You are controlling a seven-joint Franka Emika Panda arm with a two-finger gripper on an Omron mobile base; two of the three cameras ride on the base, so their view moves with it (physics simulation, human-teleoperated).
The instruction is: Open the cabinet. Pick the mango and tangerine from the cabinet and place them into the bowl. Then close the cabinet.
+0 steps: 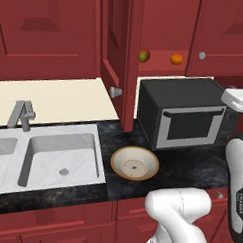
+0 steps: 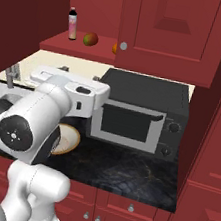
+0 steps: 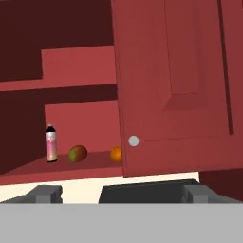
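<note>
The cabinet (image 3: 175, 85) has its left door (image 1: 114, 43) swung open and its right door shut, silver knob showing. On the red shelf inside lie the green-red mango (image 3: 78, 153) and, to its right, the orange tangerine (image 3: 116, 154), half hidden by the shut door's edge. Both fruits also show as mango (image 1: 144, 56) and tangerine (image 1: 176, 59) above the microwave. The cream-tan bowl (image 1: 134, 163) sits empty on the dark counter below. My gripper (image 3: 121, 192) is open and holds nothing. It hangs in front of the microwave, well short of the shelf and facing it.
A small bottle (image 3: 51, 144) stands on the shelf left of the mango. A black microwave (image 1: 181, 113) stands under the cabinet, right of the bowl. A sink (image 1: 62, 158) with a faucet (image 1: 21, 114) lies to the left. The open door's knob (image 1: 115, 91) juts over the counter.
</note>
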